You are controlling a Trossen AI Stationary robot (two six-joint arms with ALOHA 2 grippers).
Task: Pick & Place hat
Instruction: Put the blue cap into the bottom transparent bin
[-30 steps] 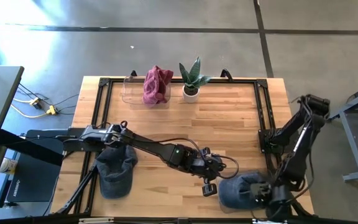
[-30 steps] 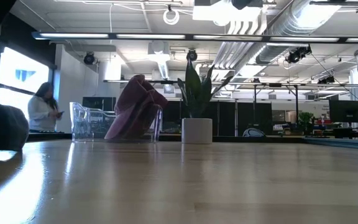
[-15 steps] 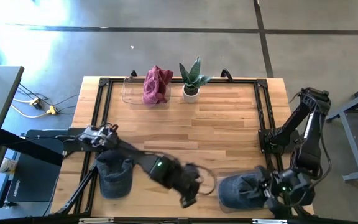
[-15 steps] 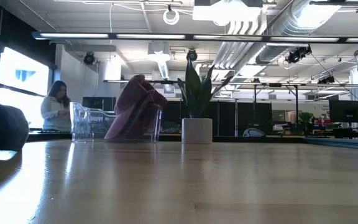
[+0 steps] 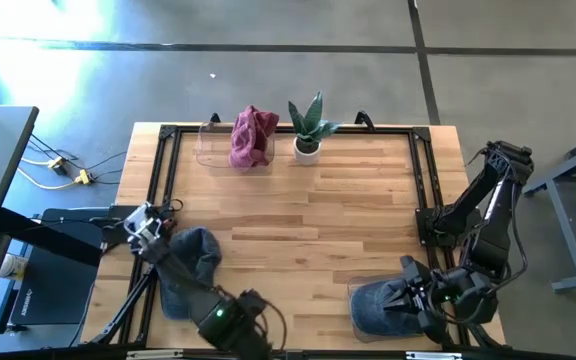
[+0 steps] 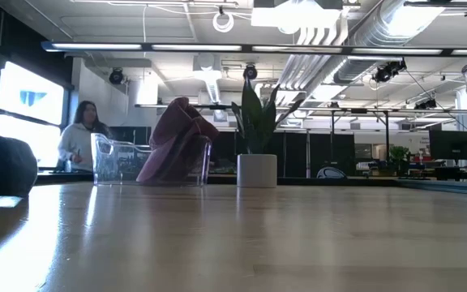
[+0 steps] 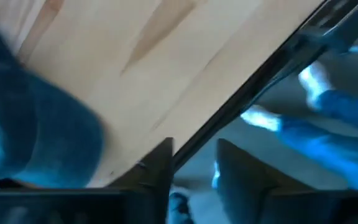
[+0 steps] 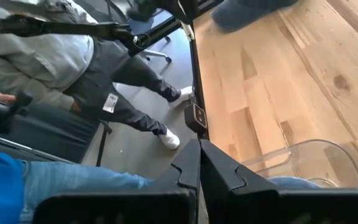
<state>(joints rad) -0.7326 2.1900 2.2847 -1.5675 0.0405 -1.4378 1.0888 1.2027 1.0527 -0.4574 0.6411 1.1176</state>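
Two blue-grey hats lie on the wooden table. One hat (image 5: 190,268) rests flat near the left edge and shows as a dark mound (image 6: 2,166) in the low view. The other hat (image 5: 380,306) sits at the near right, inside a clear container (image 8: 303,155). My left gripper (image 5: 232,324) hangs over the table's near edge, just right of the left hat (image 7: 30,130). It points down, open (image 7: 194,171), with nothing between its fingers. My right gripper (image 5: 413,290) is shut (image 8: 199,158) and raised beside the right hat, slanting toward the table's left.
A clear bin with a pink cloth (image 5: 252,136) and a potted plant (image 5: 308,128) stand at the far edge. A black frame rail (image 7: 260,87) runs along the table's edges. People stand beside the table (image 8: 73,56), and another is in the room behind (image 6: 78,144).
My left gripper has swung from the table's near middle toward the near left, and now points down beside the left hat. My right gripper has risen off the right hat and tipped up. Both hats have stayed where they were.
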